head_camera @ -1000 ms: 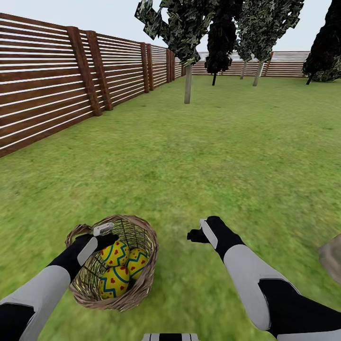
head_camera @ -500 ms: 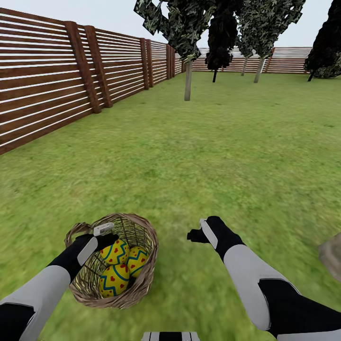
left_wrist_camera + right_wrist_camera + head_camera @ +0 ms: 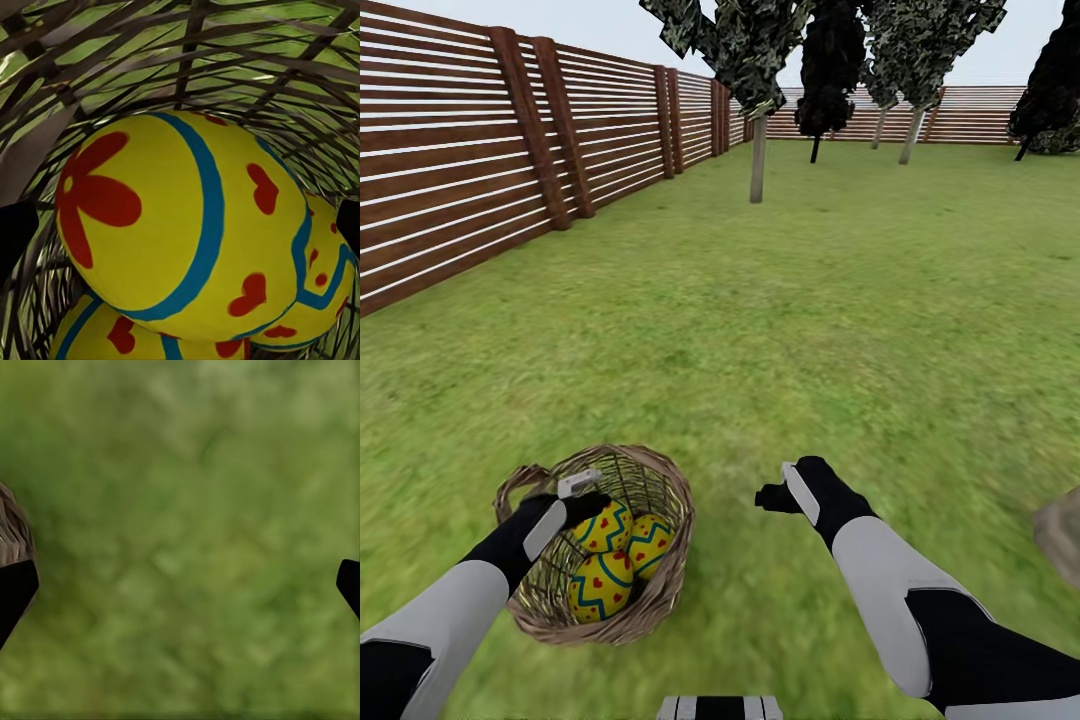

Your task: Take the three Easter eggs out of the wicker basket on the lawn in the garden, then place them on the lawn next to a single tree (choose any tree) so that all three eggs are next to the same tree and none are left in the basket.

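Step in hand: first egg pickup. Left gripper point(image 3: 582, 497) inside basket point(image 3: 660, 590) at lower left, jaws apart around top egg point(image 3: 176, 225). Right gripper point(image 3: 772, 496) over grass point(image 3: 810, 300), jaws apart. Next: close on egg, lift clear.

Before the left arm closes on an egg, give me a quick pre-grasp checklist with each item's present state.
1. All three eggs in the basket: ok.
2. Left tool over the basket, open: ok.
3. Top egg centred between its fingertips: ok.
4. Fingertips touching the egg: cannot tell.
5. Right tool open, holding nothing, above the lawn: ok.
6. A tree in sight ahead: ok.
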Available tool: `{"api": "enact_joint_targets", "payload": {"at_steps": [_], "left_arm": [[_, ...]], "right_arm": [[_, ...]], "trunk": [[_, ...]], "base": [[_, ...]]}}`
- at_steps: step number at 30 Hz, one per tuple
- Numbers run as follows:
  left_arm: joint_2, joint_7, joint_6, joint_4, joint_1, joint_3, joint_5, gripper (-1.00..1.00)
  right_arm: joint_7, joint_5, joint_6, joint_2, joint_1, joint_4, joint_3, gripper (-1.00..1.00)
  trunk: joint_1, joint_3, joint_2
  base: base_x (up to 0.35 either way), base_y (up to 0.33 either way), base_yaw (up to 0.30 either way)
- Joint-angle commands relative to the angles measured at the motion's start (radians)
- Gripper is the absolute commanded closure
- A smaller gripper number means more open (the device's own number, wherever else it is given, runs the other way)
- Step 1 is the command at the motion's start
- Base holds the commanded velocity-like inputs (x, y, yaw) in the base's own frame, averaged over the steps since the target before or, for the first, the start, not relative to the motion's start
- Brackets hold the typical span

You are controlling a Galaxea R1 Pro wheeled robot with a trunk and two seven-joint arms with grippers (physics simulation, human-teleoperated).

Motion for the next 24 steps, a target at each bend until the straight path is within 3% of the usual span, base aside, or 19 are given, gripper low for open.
{"api": "enact_joint_targets", "payload": {"at_steps": [1, 17, 24], "left_arm": [[0.001, 0.009, 0.002, -0.002, 0.0, -0.008, 0.011, -1.0], [0.001, 0.006, 0.005, -0.001, 0.0, -0.004, 0.01, -1.0], [0.002, 0.0, 0.007, -0.002, 0.0, -0.004, 0.01, -1.0]], "right_arm": [[-0.009, -0.009, 0.003, 0.001, 0.0, -0.001, -0.006, -1.0], [-0.009, -0.01, 0.003, 0.001, 0.0, -0.001, -0.005, -1.0], [-0.009, -0.009, 0.003, 0.001, 0.0, -0.001, -0.005, -1.0]], "trunk": [[0.0, -0.005, -0.001], [0.001, -0.013, -0.001], [0.003, -0.028, -0.002]], "base": [[0.0, 0.0, 0.0], [0.0, 0.0, 0.0], [0.0, 0.0, 0.0]]}}
